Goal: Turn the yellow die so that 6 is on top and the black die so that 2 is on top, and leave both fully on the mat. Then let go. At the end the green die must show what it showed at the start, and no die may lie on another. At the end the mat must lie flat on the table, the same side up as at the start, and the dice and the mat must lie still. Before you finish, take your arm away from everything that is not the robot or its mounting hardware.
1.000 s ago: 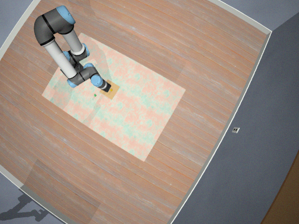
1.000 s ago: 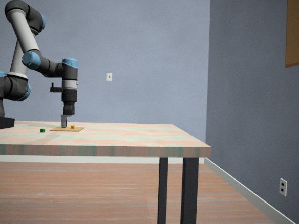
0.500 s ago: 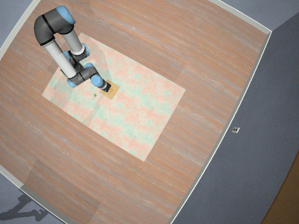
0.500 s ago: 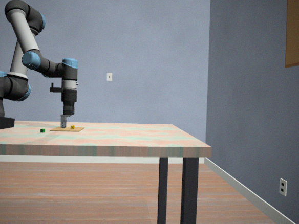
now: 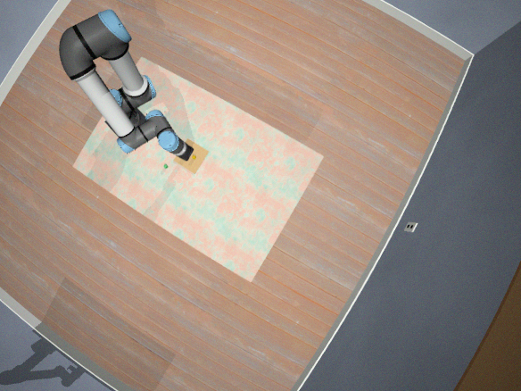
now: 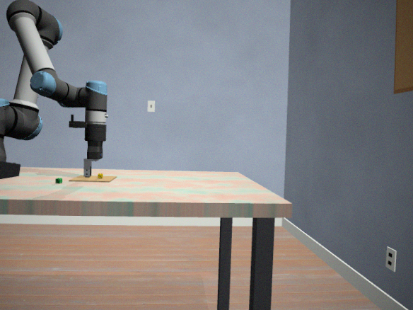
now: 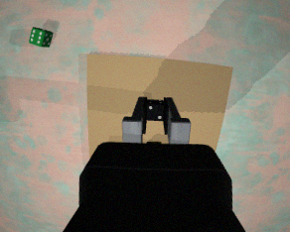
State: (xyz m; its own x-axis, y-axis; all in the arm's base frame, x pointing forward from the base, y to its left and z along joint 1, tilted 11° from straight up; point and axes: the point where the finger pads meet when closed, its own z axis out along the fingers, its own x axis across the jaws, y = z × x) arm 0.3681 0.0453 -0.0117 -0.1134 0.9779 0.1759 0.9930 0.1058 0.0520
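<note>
One tan mat (image 7: 111,89), three dice. Black die (image 7: 156,109) clamped between gripper (image 7: 155,129) fingers, over mat middle. Yellow die (image 6: 100,175) on mat, just beside gripper. Green die (image 7: 40,36) off mat, near its corner. No readable writing; pip counts unclear.

Arm bent over a small tan mat on a mottled pink-and-green table

From above, the grey, blue-jointed arm (image 5: 117,107) reaches from the table's (image 5: 250,205) upper-left part, its gripper (image 5: 184,152) pointing down over the tan mat (image 5: 199,158). A yellow die (image 5: 194,156) lies on the mat just beside the gripper. A green die (image 5: 165,166) sits off the mat, near its left edge. Wooden floor (image 5: 357,107) surrounds the table.
</note>
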